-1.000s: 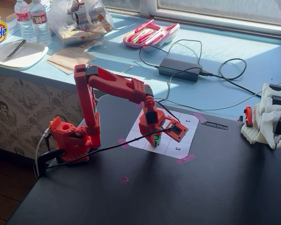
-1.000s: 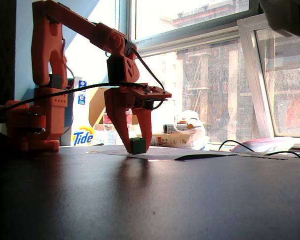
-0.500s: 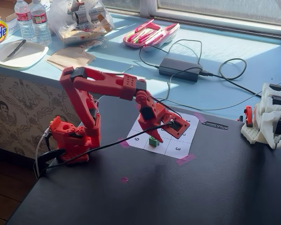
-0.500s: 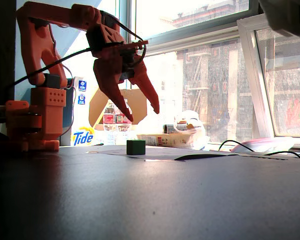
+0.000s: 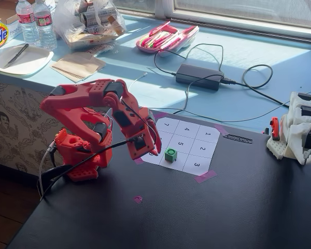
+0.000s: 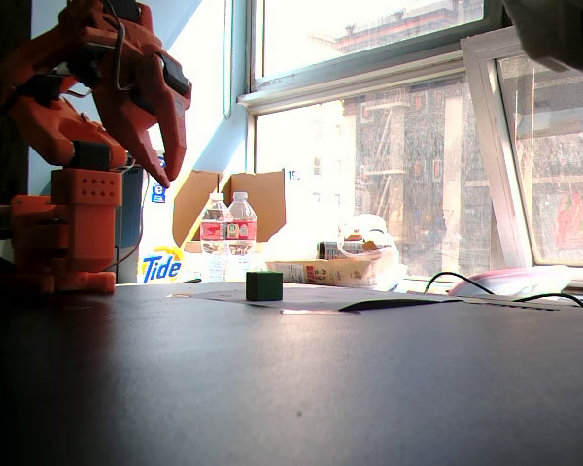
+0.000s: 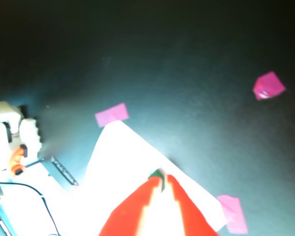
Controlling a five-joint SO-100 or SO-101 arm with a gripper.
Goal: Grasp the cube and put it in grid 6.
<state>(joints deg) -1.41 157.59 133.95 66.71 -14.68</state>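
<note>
— Where the red arm folds back, what does its gripper hold?
— Nothing; its fingers are together. Numbers 1, 2, 3, 4, 5, 7 show on the sheet. A box says "Tide". The green cube sits under the 5.

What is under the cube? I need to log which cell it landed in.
The cube rests on the numbered sheet, in the cell below 5 and left of 3. The cube covers that cell's digit.

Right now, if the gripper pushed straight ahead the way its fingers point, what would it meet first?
Probably the numbered paper sheet near its 9 corner; the gripper points down there, short of the cube. Depth is uncertain.
</note>
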